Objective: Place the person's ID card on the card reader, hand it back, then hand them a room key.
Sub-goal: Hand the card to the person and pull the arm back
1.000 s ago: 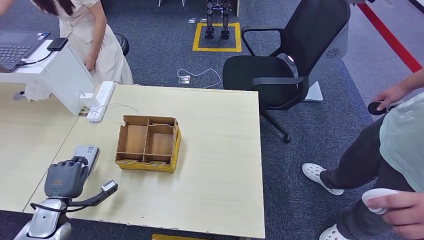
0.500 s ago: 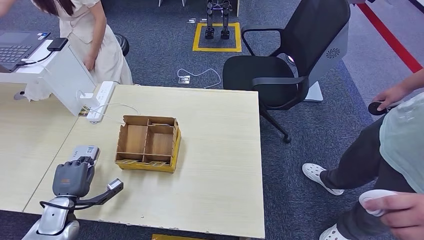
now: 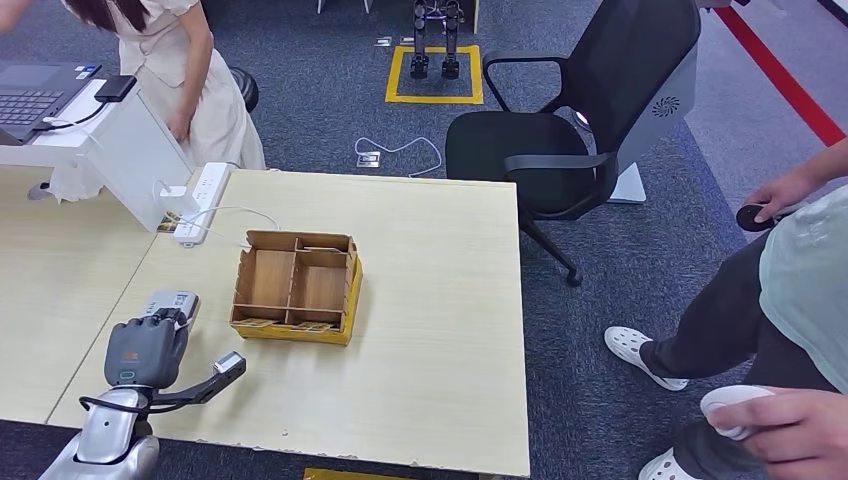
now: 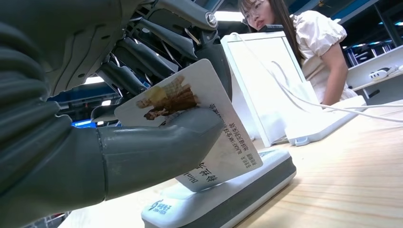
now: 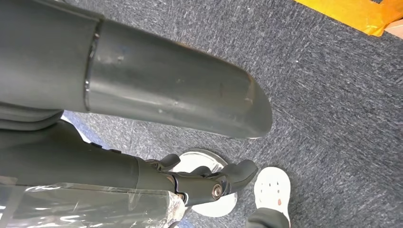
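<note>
My left hand (image 3: 145, 352) sits at the table's near left corner, just over the grey and white card reader (image 3: 172, 303). In the left wrist view this hand (image 4: 142, 152) pinches the white ID card (image 4: 223, 142) between the thumb and the dark fingers. The card stands tilted with its lower corner at the top of the card reader (image 4: 228, 194); I cannot tell whether they touch. My right hand (image 5: 166, 95) hangs over the carpet with its fingers apart and nothing in it.
A cardboard compartment box (image 3: 296, 286) stands mid-table, right of the reader. A white power strip (image 3: 203, 200) and cable lie at the far left edge. A black chair (image 3: 560, 140) stands beyond the table. One person (image 3: 190, 70) bends at the far left; another (image 3: 790, 300) stands to the right.
My left hand has shifted slightly to the right beside the reader, still holding the card. The person at right has moved the hand holding a white object a little left.
</note>
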